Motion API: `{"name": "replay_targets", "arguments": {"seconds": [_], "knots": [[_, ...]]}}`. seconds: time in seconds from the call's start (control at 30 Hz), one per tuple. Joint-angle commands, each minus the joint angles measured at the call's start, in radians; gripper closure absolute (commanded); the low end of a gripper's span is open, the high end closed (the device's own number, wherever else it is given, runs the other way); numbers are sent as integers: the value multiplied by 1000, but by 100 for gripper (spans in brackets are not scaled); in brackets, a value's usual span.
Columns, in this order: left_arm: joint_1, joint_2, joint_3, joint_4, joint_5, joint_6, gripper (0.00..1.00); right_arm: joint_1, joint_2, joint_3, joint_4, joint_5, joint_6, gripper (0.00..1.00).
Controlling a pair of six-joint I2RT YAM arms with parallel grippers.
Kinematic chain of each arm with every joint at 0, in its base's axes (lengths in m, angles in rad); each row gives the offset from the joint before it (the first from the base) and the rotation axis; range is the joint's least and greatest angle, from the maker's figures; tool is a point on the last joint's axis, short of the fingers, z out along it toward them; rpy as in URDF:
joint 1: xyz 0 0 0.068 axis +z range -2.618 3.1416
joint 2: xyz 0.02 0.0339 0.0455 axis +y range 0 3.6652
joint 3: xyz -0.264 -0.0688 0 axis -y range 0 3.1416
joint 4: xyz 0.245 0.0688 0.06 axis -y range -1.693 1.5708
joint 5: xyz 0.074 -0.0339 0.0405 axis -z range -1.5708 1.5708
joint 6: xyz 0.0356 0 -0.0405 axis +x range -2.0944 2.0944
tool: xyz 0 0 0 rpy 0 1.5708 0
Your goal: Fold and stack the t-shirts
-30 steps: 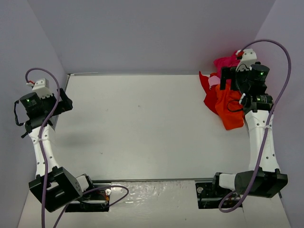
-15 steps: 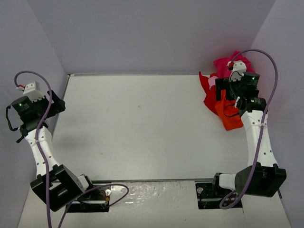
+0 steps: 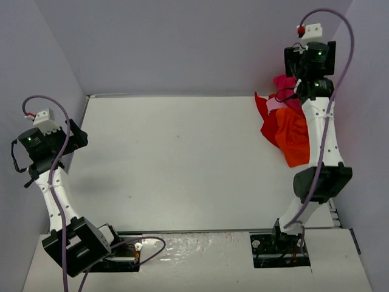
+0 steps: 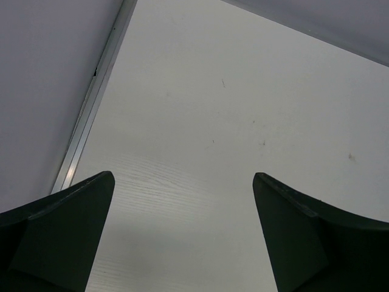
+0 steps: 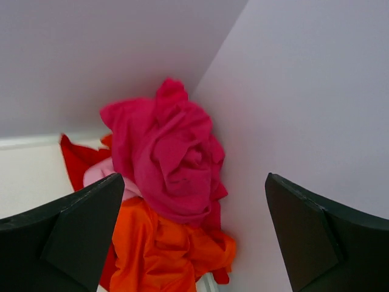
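The t-shirts (image 3: 285,125) are being left in a crumpled, unfolded heap at the far right corner of the table (image 3: 182,164), pressed against the side wall (image 5: 316,91). Within the heap, the magenta-pink shirt (image 5: 170,158) is being carried on top and toward the back. The orange-red shirt (image 5: 164,243) is being spread below it on the near side, and the red shirt (image 5: 76,161) is being shown at the left edge, one corner lying on the table. The right gripper (image 5: 194,179) is being held raised above the heap with its jaws wide apart, nothing being gripped and no cloth being touched. The left gripper (image 4: 182,179) is being held over bare table near the left edge, beside the metal edge strip (image 4: 91,103) and well apart from the shirts. Its jaws are likewise being held wide apart, with nothing between them.
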Motion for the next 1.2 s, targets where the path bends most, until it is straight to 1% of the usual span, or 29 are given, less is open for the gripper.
{"name": "replay_targets", "arguments": {"seconds": [0.0,0.1,0.17,0.3,0.43,0.47,0.5,0.53,0.57,0.6,0.63,0.67,0.7,0.73,0.77,0.83,0.87,0.97,1.0,1.03,1.07,1.13,1.17], "knots": [[1,-70,-3,21,31,56,3,-5,265,-33,-23,171,-49,1],[1,-98,-22,10,35,89,3,-4,307,-29,-54,139,-27,1],[2,-119,-42,0,34,121,3,-1,295,-64,-93,67,-14,1],[1,-117,-64,3,34,137,3,17,268,-169,-107,75,-13,3],[2,-92,-61,12,59,129,3,10,260,-260,-108,125,-27,13],[2,-89,-61,17,65,127,3,7,256,-272,-109,126,-29,17],[2,-88,-63,24,70,124,3,3,248,-283,-109,121,-28,22],[2,-85,-66,30,73,121,3,0,240,-293,-109,118,-27,30],[2,-82,-68,32,72,120,3,-2,233,-304,-108,118,-25,45],[2,-78,-68,33,74,120,3,-2,228,-313,-108,116,-24,66],[2,-74,-69,33,76,120,3,-3,226,-317,-108,119,-23,82],[2,-70,-70,34,77,120,3,-4,227,-319,-108,124,-21,94],[2,-65,-70,37,78,118,3,-5,232,-317,-108,134,-19,94],[2,-62,-70,40,78,116,3,-7,239,-315,-107,141,-16,91],[2,-60,-71,42,79,114,3,-9,243,-313,-107,142,-14,81],[1,-60,-75,43,84,115,3,-11,245,-309,-108,133,-15,47],[1,-63,-77,43,84,116,3,-12,245,-307,-108,130,-16,40],[1,-68,-82,43,84,120,3,-13,247,-296,-108,133,-13,26],[2,-68,-83,42,84,121,3,-14,255,-290,-109,138,-11,18],[2,-67,-84,43,86,121,3,-15,263,-286,-109,145,-11,13],[2,-65,-84,43,88,120,3,-15,271,-284,-109,150,-12,9],[2,-62,-84,43,96,117,3,-18,294,-280,-109,140,-17,15],[2,-60,-83,43,100,115,3,-20,305,-277,-110,135,-19,20]]}}
